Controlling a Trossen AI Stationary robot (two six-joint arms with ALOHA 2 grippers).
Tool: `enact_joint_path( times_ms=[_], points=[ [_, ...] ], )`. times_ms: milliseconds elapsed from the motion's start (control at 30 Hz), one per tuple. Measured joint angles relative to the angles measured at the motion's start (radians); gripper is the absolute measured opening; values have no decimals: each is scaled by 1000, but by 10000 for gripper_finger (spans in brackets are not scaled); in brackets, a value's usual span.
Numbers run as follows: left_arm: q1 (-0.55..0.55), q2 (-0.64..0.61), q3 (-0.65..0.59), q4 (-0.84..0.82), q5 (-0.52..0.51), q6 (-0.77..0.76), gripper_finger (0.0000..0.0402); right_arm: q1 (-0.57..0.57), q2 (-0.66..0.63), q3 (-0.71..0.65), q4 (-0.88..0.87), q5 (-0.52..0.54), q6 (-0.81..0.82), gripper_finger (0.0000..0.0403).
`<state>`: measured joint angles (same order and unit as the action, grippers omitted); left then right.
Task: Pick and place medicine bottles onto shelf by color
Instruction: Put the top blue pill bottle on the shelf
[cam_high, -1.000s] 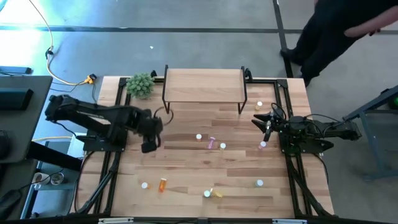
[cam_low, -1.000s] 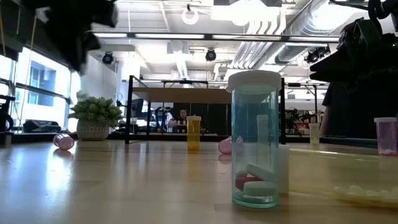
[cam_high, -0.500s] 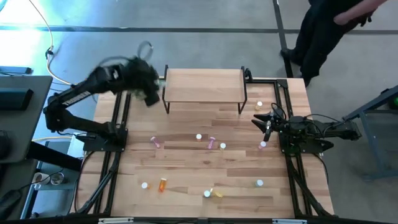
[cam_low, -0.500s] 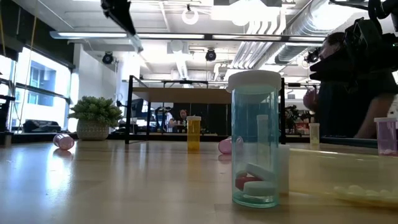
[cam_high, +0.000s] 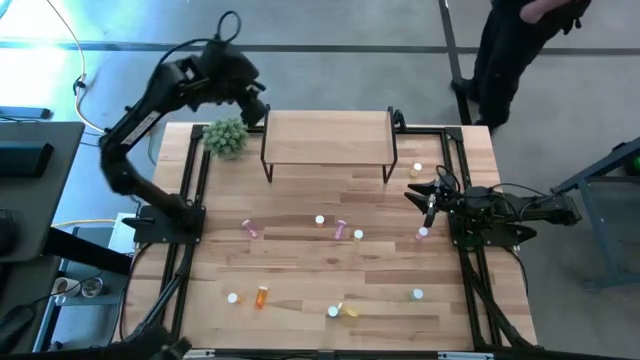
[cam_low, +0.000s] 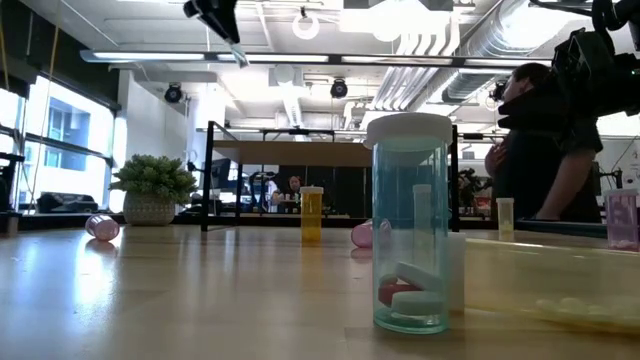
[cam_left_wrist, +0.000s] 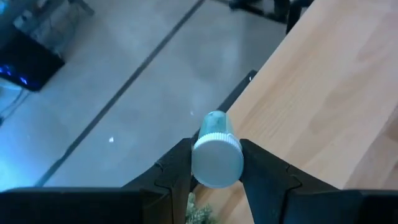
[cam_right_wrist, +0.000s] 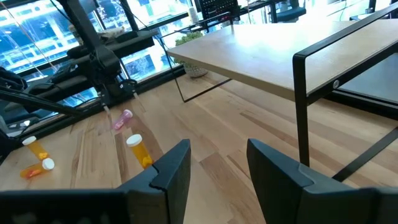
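My left gripper (cam_high: 255, 103) hangs high over the shelf's far left corner, shut on a green medicine bottle (cam_left_wrist: 214, 134) with a white cap. The shelf (cam_high: 328, 135) is a light-wood board on black legs at the table's far side. Loose bottles lie on the table: pink ones (cam_high: 250, 228) (cam_high: 341, 228), an orange one (cam_high: 262, 296) and a yellow one (cam_high: 345, 311). Another green bottle (cam_low: 410, 225) stands upright close to the low camera. My right gripper (cam_high: 420, 195) waits open at the right, nothing between its fingers (cam_right_wrist: 174, 168). My left gripper pinches the green bottle at its white-cap end (cam_left_wrist: 199, 163) between its two fingers (cam_left_wrist: 177, 171). The bottle lies along the fingers, cap toward the wrist and body pointing forward and down. It is lifted clear, above the shelf's edge (cam_left_wrist: 273, 68).
A bushy green plant (cam_high: 226, 135) stands just left of the shelf, below my left gripper. More bottles sit near the right arm (cam_high: 417, 168) (cam_high: 422, 233) and toward the near edge (cam_high: 416, 294) (cam_high: 232, 298). A person (cam_high: 520, 50) stands beyond the far right corner.
My left gripper has risen from low over the table's left middle and swung toward the far edge, ending high over the shelf's far left corner and turning as it went. A pink bottle it had covered now shows on the table. The person has shifted.
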<state>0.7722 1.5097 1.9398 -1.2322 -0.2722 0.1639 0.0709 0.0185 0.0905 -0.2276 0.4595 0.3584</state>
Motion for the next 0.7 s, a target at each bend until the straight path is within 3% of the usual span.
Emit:
enact_joint_path(
  times_ms=[300, 700],
  points=[
    [0, 242, 212, -121, 44, -49, 113, 0, 0, 0, 0, 0, 0, 149],
    [0, 418, 248, -240, 68, -57, 113, 0, 0, 0, 0, 0, 0, 149]
  ],
)
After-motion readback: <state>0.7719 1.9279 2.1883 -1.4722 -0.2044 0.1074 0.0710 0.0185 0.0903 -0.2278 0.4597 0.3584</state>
